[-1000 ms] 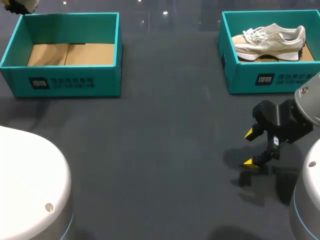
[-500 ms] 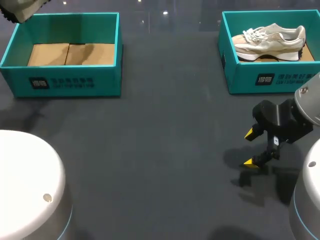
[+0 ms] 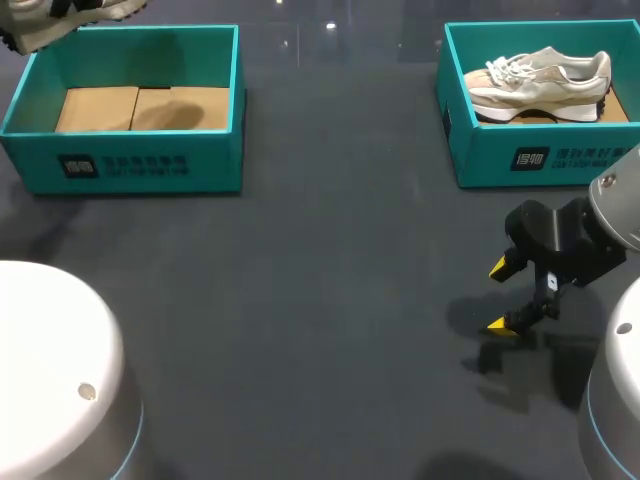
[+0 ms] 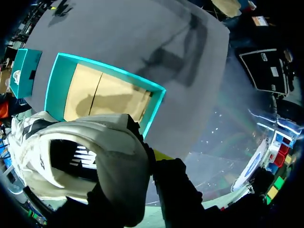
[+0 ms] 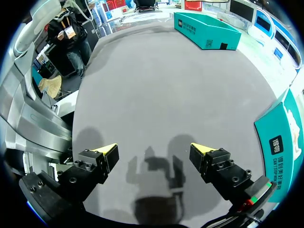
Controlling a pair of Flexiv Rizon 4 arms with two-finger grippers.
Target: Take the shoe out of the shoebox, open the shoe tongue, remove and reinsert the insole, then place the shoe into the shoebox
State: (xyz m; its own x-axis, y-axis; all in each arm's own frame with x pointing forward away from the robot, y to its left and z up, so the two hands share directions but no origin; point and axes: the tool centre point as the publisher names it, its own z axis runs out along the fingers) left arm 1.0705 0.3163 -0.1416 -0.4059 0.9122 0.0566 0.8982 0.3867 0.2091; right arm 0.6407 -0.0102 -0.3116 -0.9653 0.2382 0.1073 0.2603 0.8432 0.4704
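Observation:
A pale grey and white shoe (image 4: 80, 156) hangs in my left gripper (image 4: 151, 156), which is shut on its heel wall; one yellow tip shows beside the heel. It hovers over the far left corner of the left teal shoebox (image 3: 140, 165), whose bare cardboard floor (image 4: 102, 95) lies below. In the head view the shoe (image 3: 70, 12) peeks in at the top left. A second beige shoe (image 3: 540, 82) lies on its side in the right teal shoebox (image 3: 540, 160). My right gripper (image 3: 503, 297) stands open well above the table, in front of the right box, with nothing between its fingers (image 5: 107, 151).
Dark grey table (image 3: 320, 300) stretches between the two boxes. The white housing of my left arm (image 3: 50, 370) fills the near left corner. The right arm's body (image 3: 615, 390) stands at the near right edge.
The shoe in my left gripper has moved right, further into the head view, and its shadow has slid right across the left box's floor. The right arm has kept still.

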